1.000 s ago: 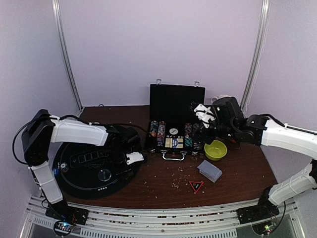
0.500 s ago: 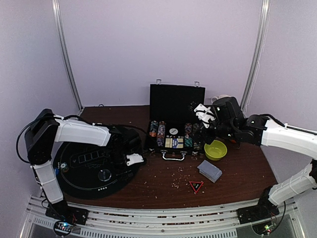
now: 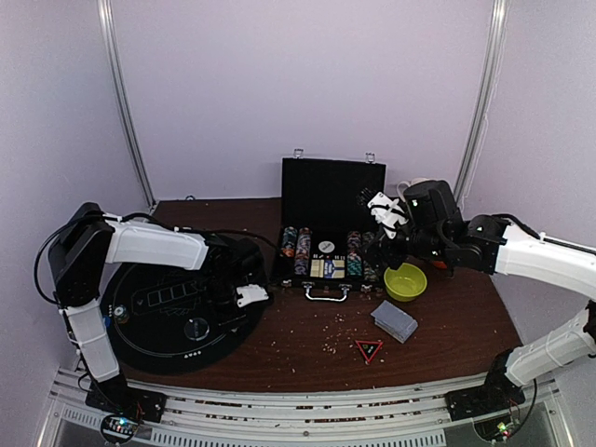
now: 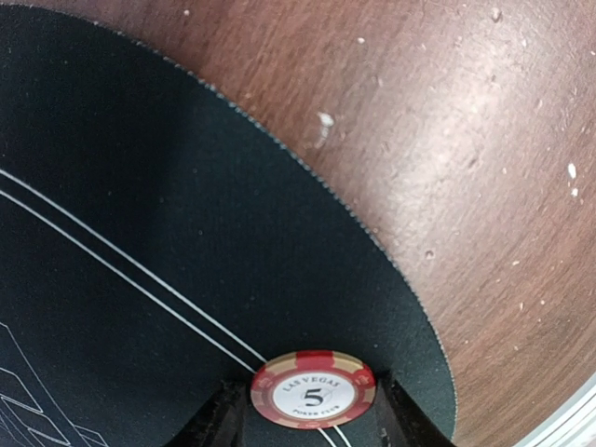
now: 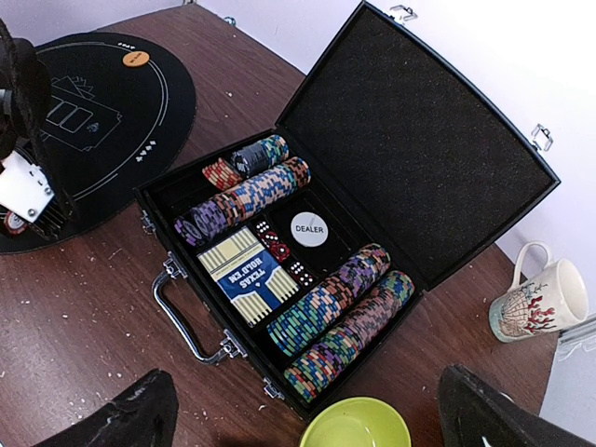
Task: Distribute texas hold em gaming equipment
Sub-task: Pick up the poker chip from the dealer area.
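My left gripper [image 3: 248,296] is at the right edge of the round black mat [image 3: 158,321]. In the left wrist view it [image 4: 313,414] is shut on a red and cream "5" poker chip [image 4: 313,386], held low over the mat [image 4: 140,233]. My right gripper [image 3: 384,222] hovers open and empty above the open black case [image 3: 326,253]. The right wrist view shows rows of chips [image 5: 340,307], a boxed deck [image 5: 244,273], dice and a white dealer button [image 5: 309,228] in the case. A grey-blue deck [image 3: 395,319] lies on the table. A clear disc [image 3: 196,328] and an orange disc [image 5: 136,58] lie on the mat.
A yellow-green bowl [image 3: 405,280] stands right of the case, below my right gripper. A patterned white mug [image 5: 540,303] stands behind it. A red triangle [image 3: 369,350] lies on the brown table near the front. The case lid [image 3: 332,191] stands upright.
My left gripper has shifted slightly left with the chip. My right gripper has drifted a little to the right above the case.
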{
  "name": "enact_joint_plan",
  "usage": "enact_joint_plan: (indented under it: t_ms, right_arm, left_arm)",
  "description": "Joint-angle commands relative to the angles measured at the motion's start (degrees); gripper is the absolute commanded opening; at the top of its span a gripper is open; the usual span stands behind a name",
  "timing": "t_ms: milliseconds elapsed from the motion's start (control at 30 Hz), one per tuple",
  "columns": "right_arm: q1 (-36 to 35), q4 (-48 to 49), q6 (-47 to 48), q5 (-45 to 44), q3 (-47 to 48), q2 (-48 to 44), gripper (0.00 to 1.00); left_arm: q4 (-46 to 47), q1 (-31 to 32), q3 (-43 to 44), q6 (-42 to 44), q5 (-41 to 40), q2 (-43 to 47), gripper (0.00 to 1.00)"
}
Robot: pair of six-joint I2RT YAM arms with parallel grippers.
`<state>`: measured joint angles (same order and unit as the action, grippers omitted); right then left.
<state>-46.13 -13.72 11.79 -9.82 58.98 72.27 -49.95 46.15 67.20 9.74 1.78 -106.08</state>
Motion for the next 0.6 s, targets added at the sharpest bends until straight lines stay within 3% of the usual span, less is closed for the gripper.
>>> enact_joint_plan:
  t_ms: [0, 300, 567]
  right_arm:
    - [0.32, 0.09, -0.45, -0.27, -0.57, -1.34, 1.0]
    - [0.27, 0.36, -0.89, 0.16, -0.72, -1.12, 1.0]
    - [0.27, 0.4, -1.05, 0.16, -0.88, -1.34, 1.0]
  left_arm:
    - [0.08, -0.18, -0.15, -0.71, 2.12, -2.55, 0.5]
    - [0.39, 1.91, -2.57, -0.53, 2.01, -2.02, 0.55]
    - [0.91, 1.85, -2.82, -0.58, 0.3, -1.93, 0.39]
